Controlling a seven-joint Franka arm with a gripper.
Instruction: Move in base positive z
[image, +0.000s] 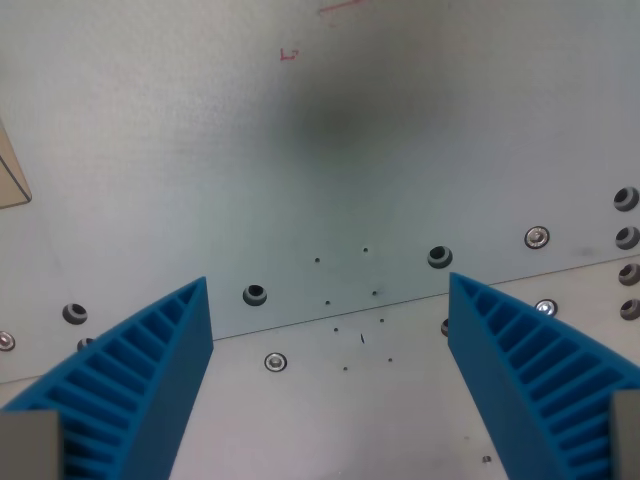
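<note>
My gripper (330, 310) is open and empty. Its two blue ribbed fingers show at the bottom of the wrist view, one finger (140, 380) at the left and the other at the right (530, 370), set wide apart. Between them and beyond lies a pale grey metal table plate (330, 160) with a dark soft shadow on it. Nothing is held between the fingers.
A seam (330, 318) crosses the plate from lower left to right. Bolt holes (255, 294) and screw heads (537, 237) dot the plate along it, and several more holes sit at the right edge. A tan object's corner (10, 175) shows at the left edge. Faint red marks (289, 54) sit at the top.
</note>
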